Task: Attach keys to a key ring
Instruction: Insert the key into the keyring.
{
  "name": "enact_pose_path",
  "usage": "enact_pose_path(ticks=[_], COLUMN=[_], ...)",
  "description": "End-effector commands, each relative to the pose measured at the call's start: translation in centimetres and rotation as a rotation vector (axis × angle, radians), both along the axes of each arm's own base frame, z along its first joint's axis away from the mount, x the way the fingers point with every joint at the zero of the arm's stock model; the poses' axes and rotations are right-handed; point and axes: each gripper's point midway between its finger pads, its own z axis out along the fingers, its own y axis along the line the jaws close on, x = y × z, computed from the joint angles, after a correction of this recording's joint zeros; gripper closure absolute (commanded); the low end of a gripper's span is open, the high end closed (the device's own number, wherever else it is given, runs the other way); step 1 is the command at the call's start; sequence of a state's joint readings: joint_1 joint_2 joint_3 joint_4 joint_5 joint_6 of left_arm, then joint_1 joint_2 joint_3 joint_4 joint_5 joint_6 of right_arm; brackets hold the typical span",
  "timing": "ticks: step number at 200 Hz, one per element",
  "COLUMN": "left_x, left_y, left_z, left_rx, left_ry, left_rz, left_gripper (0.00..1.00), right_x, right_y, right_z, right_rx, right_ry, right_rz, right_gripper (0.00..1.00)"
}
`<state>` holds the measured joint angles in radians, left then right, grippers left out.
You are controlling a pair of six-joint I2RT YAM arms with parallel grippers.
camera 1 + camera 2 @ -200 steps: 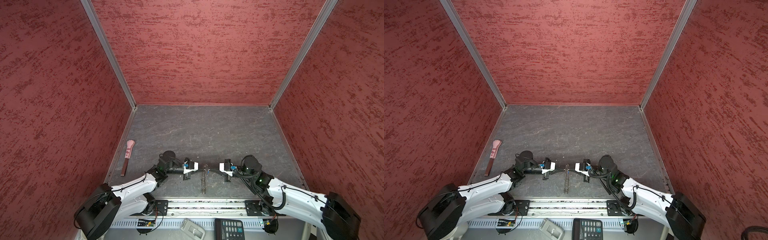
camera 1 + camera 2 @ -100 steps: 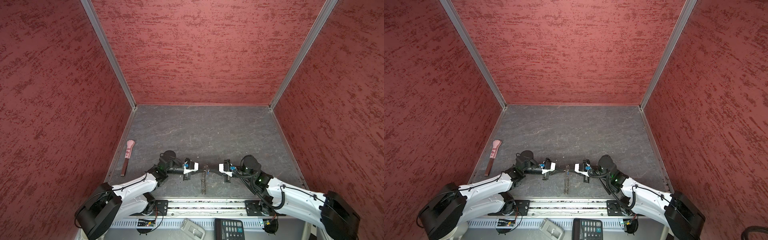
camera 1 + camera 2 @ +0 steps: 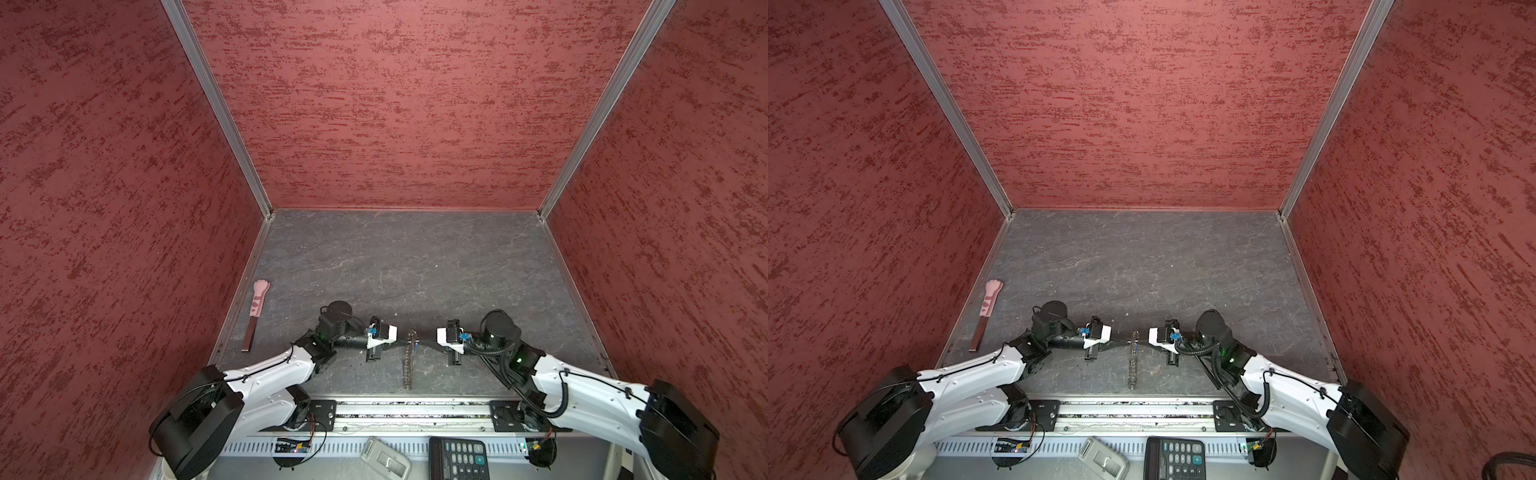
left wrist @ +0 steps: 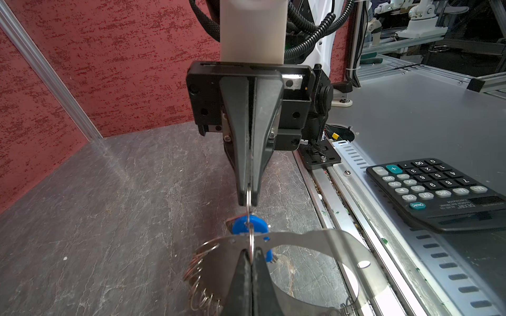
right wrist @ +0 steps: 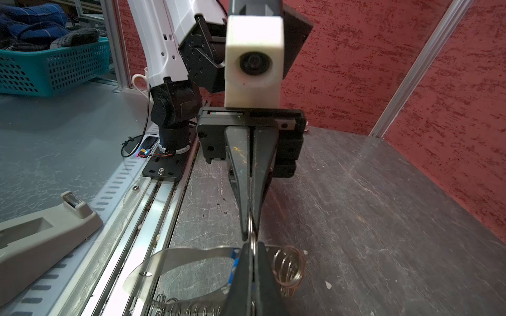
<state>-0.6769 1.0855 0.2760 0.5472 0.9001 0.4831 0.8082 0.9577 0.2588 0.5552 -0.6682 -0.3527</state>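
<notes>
Blue key tag sat at the near middle of the table, right between the two tool tips. We saw its small silver ring pinched from both sides. Left gripper had its jaws together on one side of the ring, and right gripper had its jaws together on the opposite side. Tips faced each other, nearly touching, with the arms coming in from left and right.

Key ring hoop was at the same spot, a thin band curving from the tips toward the near rail. It passed right at the left tips. We couldn't tell whether it was clamped too, or whether the tag's ring went around it.

Row of silver links ran from the gap between the tips toward the near edge in both top views. Slate-grey table lay under it all. Pink paw stick lay by the left wall, well apart. Calculator sat nearer than the rail, off the table.
</notes>
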Motion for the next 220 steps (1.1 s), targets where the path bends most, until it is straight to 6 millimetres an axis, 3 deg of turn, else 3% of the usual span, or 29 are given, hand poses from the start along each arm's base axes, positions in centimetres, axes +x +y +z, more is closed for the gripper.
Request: enact_pose_path(ticks=[1,220], left_x=[0.17,0.37], left_y=[-0.11,-0.59], left_z=[1.02,0.12], left_rx=[-0.019,0.023], left_ry=[-0.017,0.011], left_rz=[-0.001,-0.009], left_gripper=[1.00,1.00], right_x=[-0.88,-1.58], right_y=[0.09,0.88], right_z=[0.53,1.26], right_rx=[0.016,0.031], right_ry=[-0.035,-0.039], right_rz=[0.049,0.104], right_gripper=[1.00,1.00])
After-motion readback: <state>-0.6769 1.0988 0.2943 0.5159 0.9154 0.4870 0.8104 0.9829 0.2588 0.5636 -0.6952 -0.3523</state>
